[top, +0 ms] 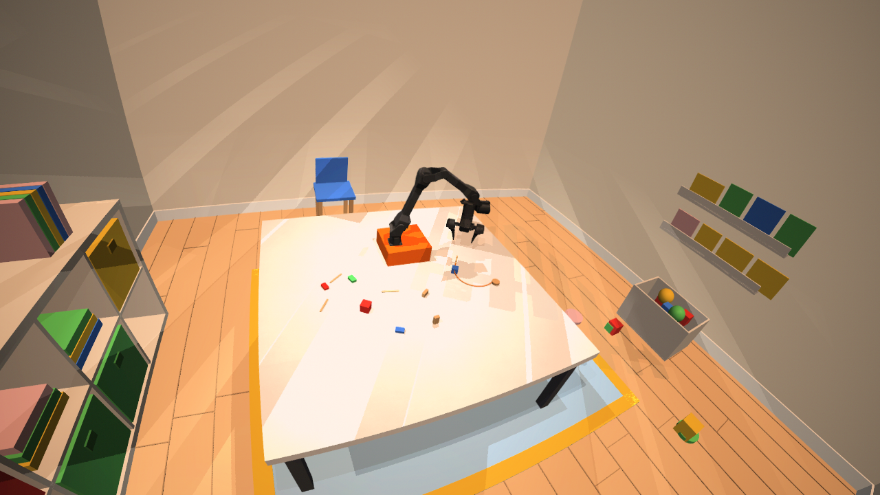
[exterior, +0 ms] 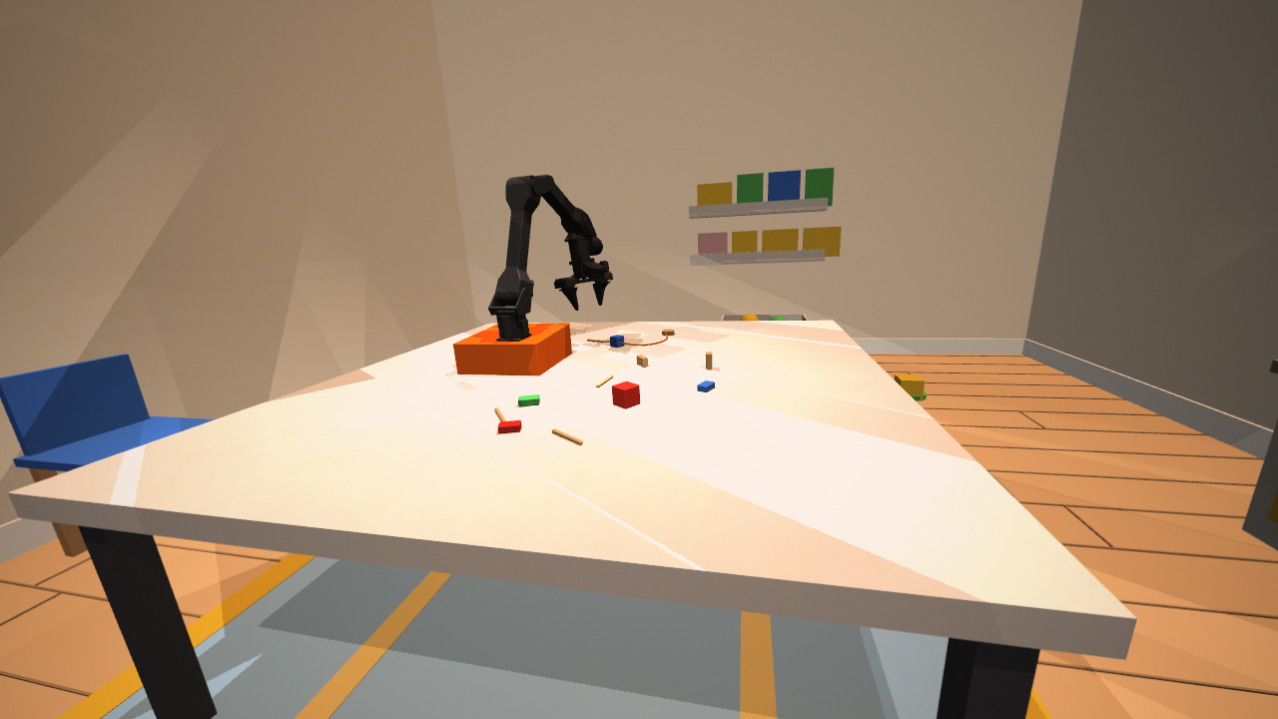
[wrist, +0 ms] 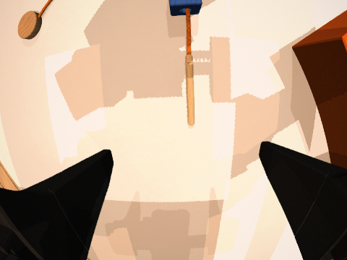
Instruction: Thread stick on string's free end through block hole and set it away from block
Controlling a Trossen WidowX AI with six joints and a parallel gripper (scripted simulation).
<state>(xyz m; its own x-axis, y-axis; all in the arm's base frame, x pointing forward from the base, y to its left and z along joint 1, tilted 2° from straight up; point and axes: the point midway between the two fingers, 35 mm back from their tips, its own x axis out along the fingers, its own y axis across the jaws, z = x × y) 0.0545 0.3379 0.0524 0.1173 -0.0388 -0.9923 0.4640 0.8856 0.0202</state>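
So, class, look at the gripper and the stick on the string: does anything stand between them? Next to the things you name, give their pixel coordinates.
Nothing visible does. The open gripper (top: pixel 463 240) (exterior: pixel 588 306) (wrist: pixel 188 153) hangs above the table, and the stick (top: pixel 456 260) (exterior: pixel 596 341) (wrist: pixel 190 94) shows uncovered in the wrist view; the blue block (top: pixel 454 269) (exterior: pixel 616 341) (wrist: pixel 185 6) sits beyond its string end.

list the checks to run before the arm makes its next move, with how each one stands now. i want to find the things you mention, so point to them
1. Gripper (top: pixel 463 238) (exterior: pixel 587 308) (wrist: pixel 188 153) wide open with nothing between its fingers: ok
2. Stick (wrist: pixel 190 94) lying on the table (top: pixel 393 381) (exterior: pixel 571 509), away from the block (top: pixel 454 269) (exterior: pixel 616 341) (wrist: pixel 185 6): ok
3. String (top: pixel 472 285) (exterior: pixel 645 344) (wrist: pixel 188 32) running through the block, out at the stick side: ok
4. Block on the table: ok
5. Button (top: pixel 495 282) (exterior: pixel 667 333) (wrist: pixel 30 24) on the table: ok
6. Everything at complete rest: cannot tell
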